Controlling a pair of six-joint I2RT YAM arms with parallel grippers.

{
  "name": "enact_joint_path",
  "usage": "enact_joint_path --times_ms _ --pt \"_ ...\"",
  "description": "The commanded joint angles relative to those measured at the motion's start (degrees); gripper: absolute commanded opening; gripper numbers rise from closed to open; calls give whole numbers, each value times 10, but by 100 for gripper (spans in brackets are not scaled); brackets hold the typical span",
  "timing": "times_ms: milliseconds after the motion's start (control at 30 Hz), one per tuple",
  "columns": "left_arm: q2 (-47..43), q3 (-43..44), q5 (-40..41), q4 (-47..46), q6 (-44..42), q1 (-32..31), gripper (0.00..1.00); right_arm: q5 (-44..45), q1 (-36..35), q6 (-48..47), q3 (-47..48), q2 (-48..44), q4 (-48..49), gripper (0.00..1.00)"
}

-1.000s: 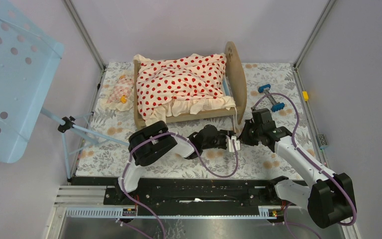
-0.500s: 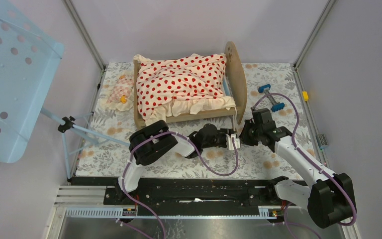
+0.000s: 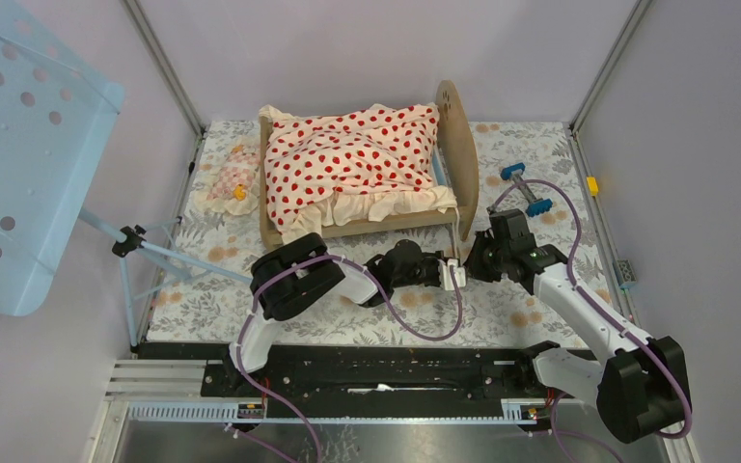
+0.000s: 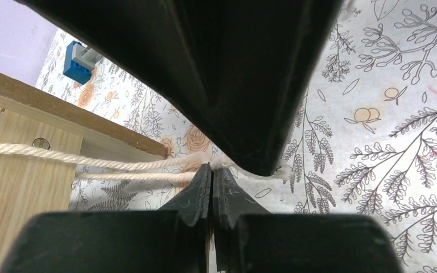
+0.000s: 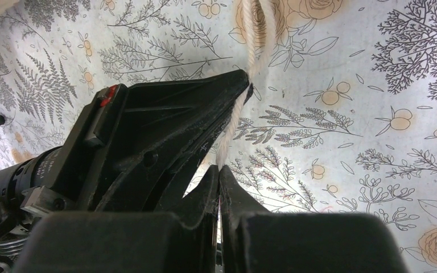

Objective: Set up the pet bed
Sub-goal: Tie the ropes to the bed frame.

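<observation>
The pet bed (image 3: 458, 145) stands at the back middle of the mat, its light-wood headboard to the right. A red-dotted cream blanket (image 3: 347, 154) covers it and hides the mattress. A white rope (image 3: 459, 236) hangs from the bed's near right corner. Both grippers meet just below that corner. My left gripper (image 4: 212, 168) is shut, with the rope (image 4: 91, 153) pinched at its tips beside the wood frame (image 4: 23, 193). My right gripper (image 5: 219, 169) is shut on the same rope (image 5: 253, 34), tip to tip with the left gripper (image 5: 148, 131).
A small pink checked pillow (image 3: 232, 178) lies on the mat left of the bed. A blue dumbbell-shaped piece (image 3: 526, 188) sits right of the headboard. A light-blue perforated stand (image 3: 29, 145) leans in from the left, its tripod (image 3: 135, 241) at the mat's left edge.
My left gripper has closed its jaws on the rope. The right arm and the bed have stayed put.
</observation>
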State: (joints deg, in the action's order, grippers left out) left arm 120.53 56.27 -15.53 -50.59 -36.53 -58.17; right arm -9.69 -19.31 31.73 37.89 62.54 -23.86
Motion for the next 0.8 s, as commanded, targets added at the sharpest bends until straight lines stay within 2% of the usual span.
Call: enact_joint_path --times_ms 0,67,133,200,267,367,500,767 --pt "-5 11 -10 -26 41 7 0 -9 2 3 33 -18 -9 4" --pt "-12 10 -14 -23 63 13 0 -6 2 5 37 -23 -10 18" --pt "-20 13 -18 -11 91 18 0 5 2 5 44 -29 -16 40" --pt "-28 21 -29 19 112 23 0 22 2 6 50 -40 -25 51" --pt "-35 30 -38 46 129 26 0 40 2 10 53 -56 -30 57" --pt "-47 31 -51 70 155 28 0 72 2 19 52 -81 -31 61" --pt "-61 25 -63 88 187 30 0 112 2 40 36 -98 -26 63" --pt "-84 31 -73 162 262 37 0 127 3 76 -3 -66 23 63"
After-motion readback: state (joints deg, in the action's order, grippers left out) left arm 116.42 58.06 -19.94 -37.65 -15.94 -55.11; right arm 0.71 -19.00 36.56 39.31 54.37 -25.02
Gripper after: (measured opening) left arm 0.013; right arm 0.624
